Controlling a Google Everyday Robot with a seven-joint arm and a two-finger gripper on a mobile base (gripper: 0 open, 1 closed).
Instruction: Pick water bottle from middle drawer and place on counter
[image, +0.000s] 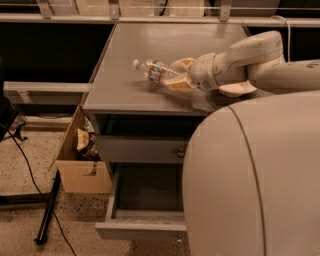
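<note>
Flat on counter (125, 92) with bottle (156, 73) — long axis running left-right, cap pointing left, away from gripper (179, 76). Pinching the base end from the right, 1 finger on each side. Only 1 arm to choose from. Below, pulled open: drawer (142, 231), visible floor bare, right part hidden behind robot body (250, 190). Left, on the floor — box (80, 172) holding clutter. Probably just holding on and shifting it rightward.

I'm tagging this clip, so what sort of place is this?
Probably a workshop or lab test area, not a home: a plain grey cabinet with its middle drawer open, and a cardboard box on speckled floor. The pincer is at the water bottle on the counter.
</note>
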